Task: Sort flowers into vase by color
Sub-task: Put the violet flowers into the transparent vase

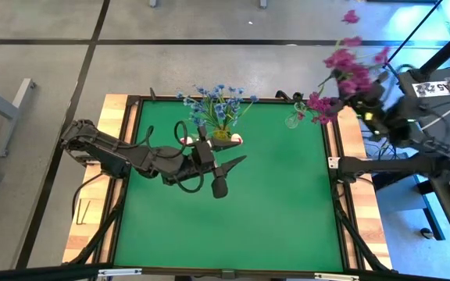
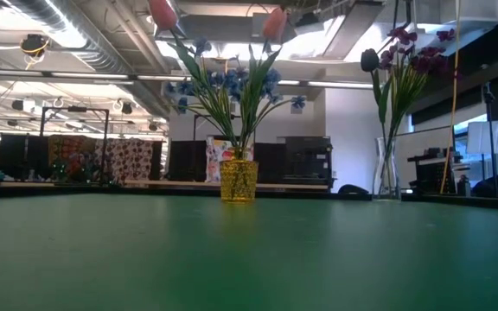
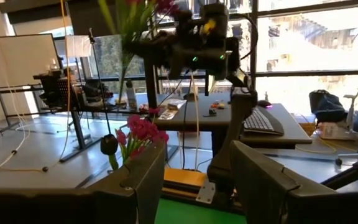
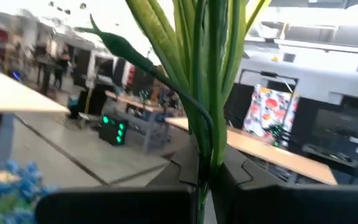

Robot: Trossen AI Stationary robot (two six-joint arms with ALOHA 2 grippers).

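While the right gripper [image 1: 363,95] clamps a bunch of magenta flowers [image 1: 348,66] by their green stems, the left gripper [image 1: 226,175] hangs open and empty over the green table [image 1: 233,226].

Seen from the right wrist, the stems [image 4: 205,93] run straight up from between that claw's closed fingers, the blossoms out of view above it, off the table's far right corner. Just beside that claw, toward the table, stands a clear glass vase [image 1: 293,119] with more magenta blossoms. Beyond the left gripper's spread fingers [image 3: 143,180], near the far edge, a yellow vase [image 2: 239,180] holds blue flowers [image 2: 232,85] and pink tulip buds [image 2: 274,23].
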